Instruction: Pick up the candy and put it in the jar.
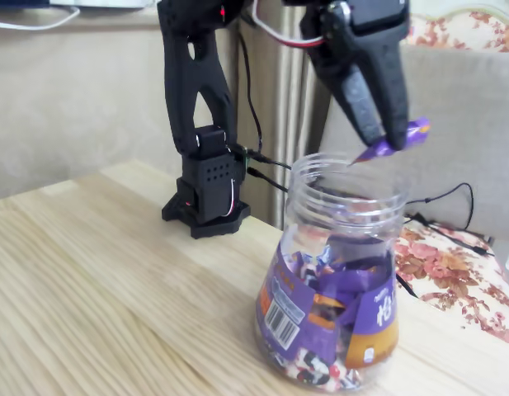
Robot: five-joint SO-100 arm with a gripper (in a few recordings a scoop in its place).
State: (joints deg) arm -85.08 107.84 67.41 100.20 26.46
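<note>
Above the jar's (341, 272) open mouth, the black fingers (384, 136) pinch the candy (396, 140). Purple sweets (336, 305) half fill the jar on the tabletop (114, 289); cables (440, 198) trail behind.

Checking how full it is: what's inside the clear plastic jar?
The clear plastic jar holds a pile of purple-wrapped sweets in its lower half. The purple and orange label hides those behind it.
</note>
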